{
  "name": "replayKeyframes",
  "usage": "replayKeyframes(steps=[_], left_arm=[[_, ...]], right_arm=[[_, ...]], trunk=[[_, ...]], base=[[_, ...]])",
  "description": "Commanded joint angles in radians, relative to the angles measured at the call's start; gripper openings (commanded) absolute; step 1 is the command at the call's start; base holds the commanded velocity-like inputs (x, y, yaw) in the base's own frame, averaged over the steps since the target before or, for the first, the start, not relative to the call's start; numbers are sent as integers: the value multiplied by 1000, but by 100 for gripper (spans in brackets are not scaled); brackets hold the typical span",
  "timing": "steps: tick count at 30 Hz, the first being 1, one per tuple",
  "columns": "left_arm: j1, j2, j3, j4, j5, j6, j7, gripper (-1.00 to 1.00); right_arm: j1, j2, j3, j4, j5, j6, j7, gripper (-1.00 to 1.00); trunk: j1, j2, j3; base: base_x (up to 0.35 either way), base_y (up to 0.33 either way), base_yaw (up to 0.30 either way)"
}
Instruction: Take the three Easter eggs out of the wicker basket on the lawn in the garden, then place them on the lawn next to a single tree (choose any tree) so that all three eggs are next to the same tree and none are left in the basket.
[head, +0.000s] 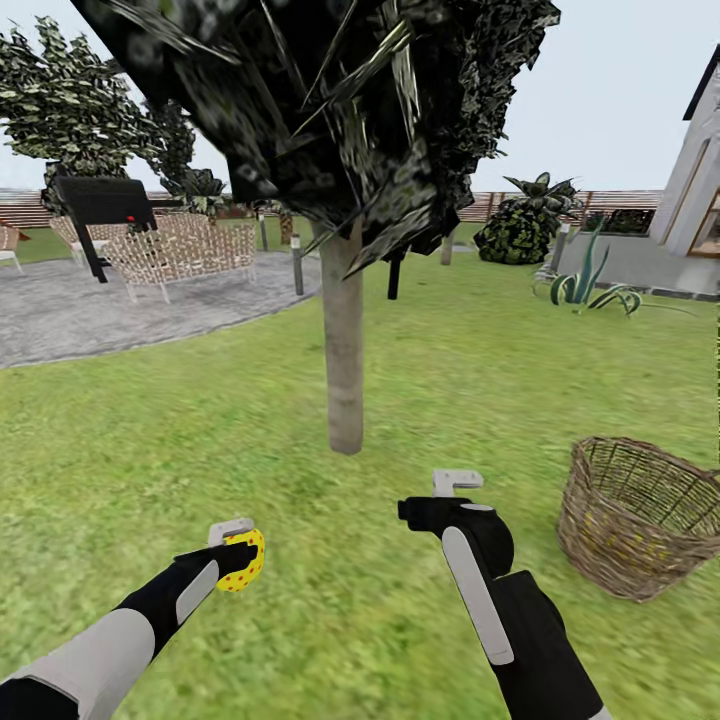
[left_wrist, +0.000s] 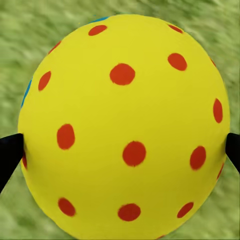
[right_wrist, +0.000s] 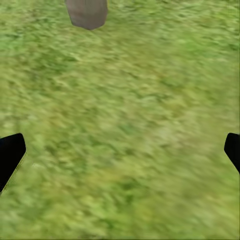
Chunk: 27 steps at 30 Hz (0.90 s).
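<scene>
Wide lawn (head: 450, 380), and the tree (head: 344, 350) stands ahead, slightly far and right of the left gripper (head: 240, 548), which clamps a dotted Easter egg (left_wrist: 122, 125). Wicker basket (head: 640, 515) sits near right. Right gripper (head: 455, 490) hangs spread and empty; nothing blocks the trunk.

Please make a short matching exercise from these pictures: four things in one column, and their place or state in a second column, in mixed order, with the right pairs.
Things:
1. egg
2. basket
3. right gripper
4. tree

Places or states:
A. open, nothing between its fingers
B. stands on the lawn ahead of both arms
C. held in the left gripper
D. on the grass to the right of the right arm

Pairs: 1-C, 2-D, 3-A, 4-B
</scene>
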Motion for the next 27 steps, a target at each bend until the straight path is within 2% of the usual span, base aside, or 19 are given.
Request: replayKeyframes(steps=[1,5,15,23,27], left_arm=[[0,1,-8,-3,10,4,8,-100],[0,1,-8,-3,10,4,8,-100],[0,1,-8,-4,10,4,9,-100],[0,0,-8,-3,9,4,9,-100],[0,1,-8,-3,9,4,10,-100]], right_arm=[[-1,0,1,-1,-10,3,-10,100],[-1,0,1,-1,-10,3,-11,100],[-1,0,1,-1,-10,2,-10,100],[-1,0,1,-1,-10,2,-10,100],[-1,0,1,-1,-10,2,-10,100]], trunk=[[0,0,-1],[0,0,-1],[0,0,-1],[0,0,-1],[0,0,0]], base=[[204,274,-201],[220,271,-204],[242,223,-16],[268,-62,-10],[275,-128,-192]])
